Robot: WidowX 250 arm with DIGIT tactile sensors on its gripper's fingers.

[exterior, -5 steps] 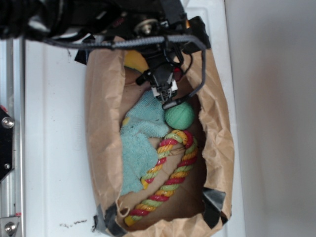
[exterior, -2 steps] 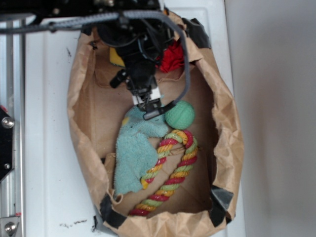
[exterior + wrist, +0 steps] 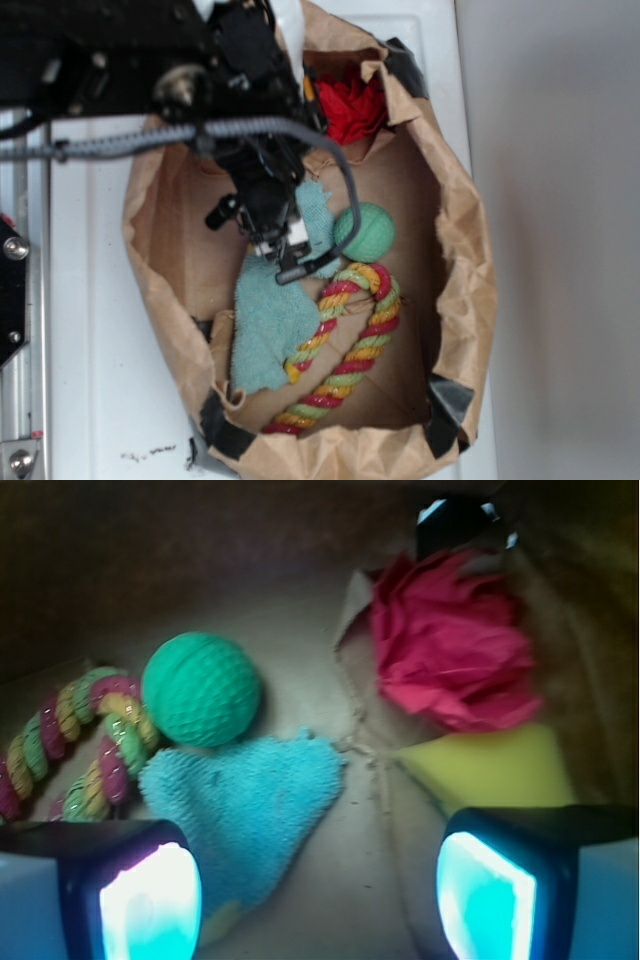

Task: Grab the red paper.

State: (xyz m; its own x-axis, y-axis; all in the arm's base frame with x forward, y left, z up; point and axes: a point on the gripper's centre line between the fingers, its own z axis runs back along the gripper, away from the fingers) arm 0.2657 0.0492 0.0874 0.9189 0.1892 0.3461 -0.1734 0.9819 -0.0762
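The red paper [image 3: 352, 108] is a crumpled bright red wad at the far end of the brown paper bag [image 3: 458, 270], partly under the bag's folded rim. In the wrist view the red paper [image 3: 450, 650] lies ahead and to the right, above a yellow sponge wedge [image 3: 490, 765]. My gripper [image 3: 288, 258] hangs inside the bag over the teal cloth [image 3: 268, 322], well short of the paper. The gripper [image 3: 320, 895] is open, with only the bag floor and the cloth's edge between its fingers.
A green ball [image 3: 365, 232] lies just right of the gripper, the same ball [image 3: 200, 688] ahead-left in the wrist view. A red, yellow and green rope cane [image 3: 350, 335] fills the near half of the bag. The bag walls stand all around, and black tape [image 3: 448, 402] marks the corners.
The arm and gripper have shifted left and toward the bag's near end. The bag mouth has spread wider, and the red paper now shows more fully. The cloth's upper corner has shifted.
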